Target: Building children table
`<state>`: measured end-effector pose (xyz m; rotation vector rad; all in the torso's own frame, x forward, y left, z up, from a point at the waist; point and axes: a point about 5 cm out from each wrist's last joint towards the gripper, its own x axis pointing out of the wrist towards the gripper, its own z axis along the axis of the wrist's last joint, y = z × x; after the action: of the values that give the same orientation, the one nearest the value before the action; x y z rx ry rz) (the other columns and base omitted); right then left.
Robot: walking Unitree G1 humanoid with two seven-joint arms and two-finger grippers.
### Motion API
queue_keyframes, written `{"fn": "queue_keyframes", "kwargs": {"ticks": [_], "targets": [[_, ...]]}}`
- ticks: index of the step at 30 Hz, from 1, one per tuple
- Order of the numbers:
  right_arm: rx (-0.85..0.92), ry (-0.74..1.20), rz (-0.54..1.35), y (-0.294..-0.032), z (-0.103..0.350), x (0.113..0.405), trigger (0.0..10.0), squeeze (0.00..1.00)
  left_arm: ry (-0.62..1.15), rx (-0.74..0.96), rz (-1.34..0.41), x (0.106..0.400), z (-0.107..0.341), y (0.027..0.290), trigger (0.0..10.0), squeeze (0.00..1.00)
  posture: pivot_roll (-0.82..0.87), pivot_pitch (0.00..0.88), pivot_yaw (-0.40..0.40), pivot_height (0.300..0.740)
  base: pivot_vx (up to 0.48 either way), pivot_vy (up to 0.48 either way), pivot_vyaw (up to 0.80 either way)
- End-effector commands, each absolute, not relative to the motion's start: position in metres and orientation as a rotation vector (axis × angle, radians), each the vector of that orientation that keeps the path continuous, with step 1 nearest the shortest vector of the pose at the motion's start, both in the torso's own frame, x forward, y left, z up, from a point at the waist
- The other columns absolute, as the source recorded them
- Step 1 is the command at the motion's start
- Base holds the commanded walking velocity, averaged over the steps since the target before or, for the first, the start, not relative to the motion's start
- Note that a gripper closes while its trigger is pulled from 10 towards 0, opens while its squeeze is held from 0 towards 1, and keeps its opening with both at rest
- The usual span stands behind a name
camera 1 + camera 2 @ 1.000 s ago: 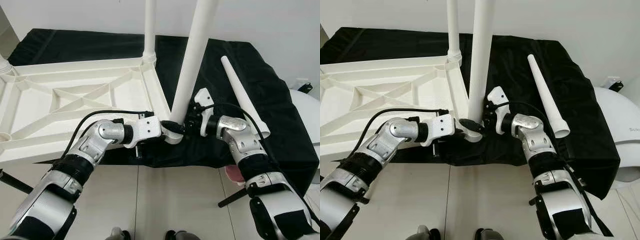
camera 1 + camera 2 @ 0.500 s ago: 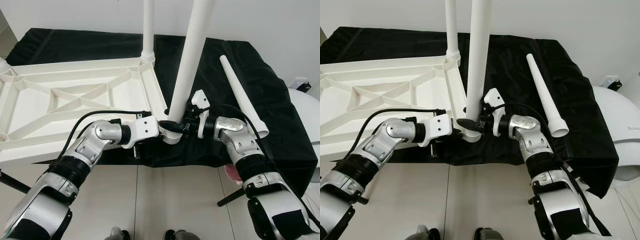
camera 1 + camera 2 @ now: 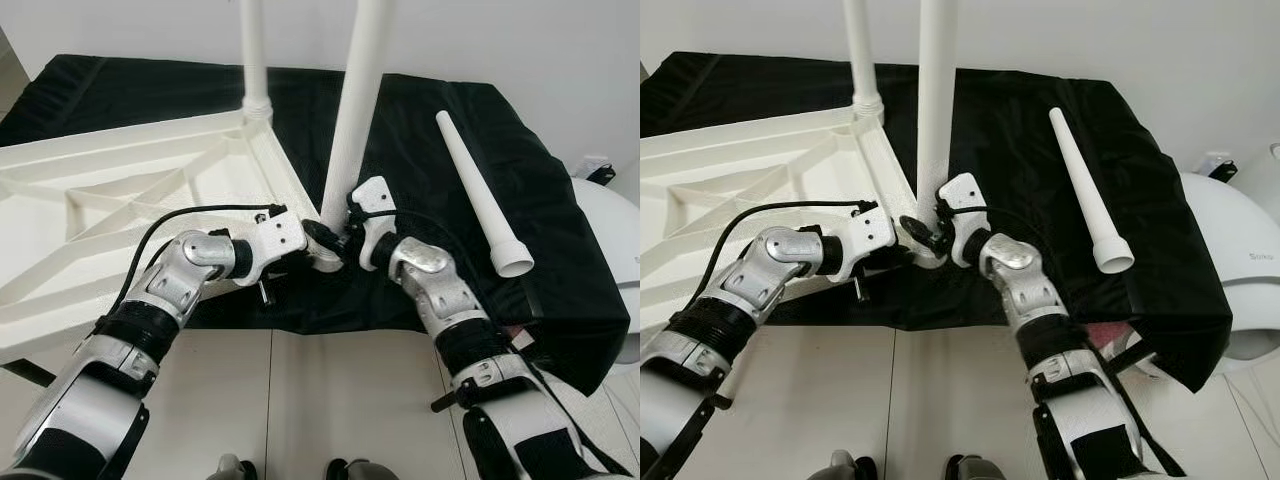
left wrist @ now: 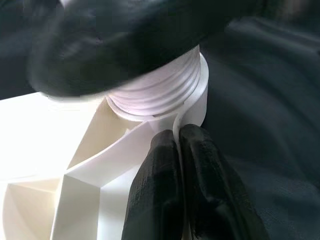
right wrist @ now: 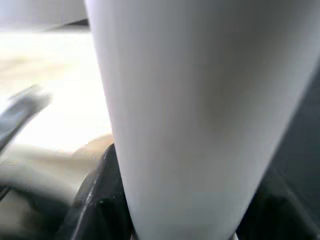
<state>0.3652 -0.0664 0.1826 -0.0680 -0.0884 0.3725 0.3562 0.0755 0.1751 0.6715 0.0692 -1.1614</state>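
An upside-down white table top (image 3: 110, 200) lies on a black cloth (image 3: 420, 130). One white leg (image 3: 254, 60) stands in its far corner. A second leg (image 3: 352, 110) stands nearly upright in the near right corner socket. My right gripper (image 3: 347, 226) is shut on this leg's base, and in the right wrist view the leg (image 5: 200, 115) sits between the black fingers (image 5: 97, 197). My left gripper (image 3: 316, 236) is shut on the thin rim (image 4: 192, 107) of that corner, just below the leg's threaded end (image 4: 160, 90). A third leg (image 3: 478, 195) lies loose on the cloth to the right.
The cloth-covered surface ends near my arms, with tiled floor (image 3: 330, 400) below. A white rounded object (image 3: 612, 215) stands past the cloth's right edge. A white wall runs behind. The cloth between the standing leg and the loose leg is bare.
The table top has slid and turned to the left, both grippers going with its corner. The held leg has gone from leaning right to nearly upright. My right elbow has swung inward.
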Motion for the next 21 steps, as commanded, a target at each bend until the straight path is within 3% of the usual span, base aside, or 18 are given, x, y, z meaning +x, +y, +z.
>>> {"fn": "queue_keyframes", "kwargs": {"ticks": [1,6,7,12,13,17,18,21], "targets": [[-0.101,0.139,0.015,-0.112,0.143,0.369,0.0,0.0,-0.065,0.664,-1.659,0.318,0.186,0.023,0.0,0.0,0.01,0.149,-0.038,0.74,0.0,0.0,0.0],[-0.086,0.081,-0.084,-0.095,0.148,0.36,0.0,0.0,-0.061,0.676,-1.687,0.317,0.187,0.022,0.0,0.0,0.01,0.151,-0.03,0.74,0.0,0.0,0.0],[-0.088,0.067,-0.077,-0.094,0.151,0.359,10.0,0.0,-0.056,0.68,-1.691,0.317,0.186,0.023,0.0,0.0,0.01,0.151,-0.03,0.74,0.0,0.0,0.0],[-0.098,0.009,-0.065,-0.097,0.161,0.359,10.0,0.0,-0.041,0.691,-1.702,0.316,0.182,0.027,0.0,0.0,0.02,0.152,-0.033,0.74,0.0,0.0,0.0],[-0.103,-0.02,-0.051,-0.101,0.166,0.359,10.0,1.0,-0.037,0.696,-1.71,0.315,0.181,0.028,0.0,0.0,0.02,0.152,-0.033,0.74,0.0,0.0,0.0],[-0.103,-0.053,-0.03,-0.105,0.173,0.359,10.0,1.0,-0.033,0.704,-1.721,0.314,0.179,0.029,0.0,0.0,0.02,0.153,-0.033,0.74,0.0,0.0,0.0],[-0.126,-0.087,0.023,-0.105,0.183,0.36,10.0,0.0,-0.033,0.717,-1.727,0.312,0.178,0.028,0.0,0.0,0.01,0.155,-0.032,0.74,0.0,0.0,0.0],[-0.234,-0.161,0.22,-0.103,0.202,0.357,10.0,0.0,-0.028,0.743,-1.754,0.308,0.173,0.028,0.0,0.0,0.01,0.155,-0.029,0.74,0.0,0.0,0.0]]}}
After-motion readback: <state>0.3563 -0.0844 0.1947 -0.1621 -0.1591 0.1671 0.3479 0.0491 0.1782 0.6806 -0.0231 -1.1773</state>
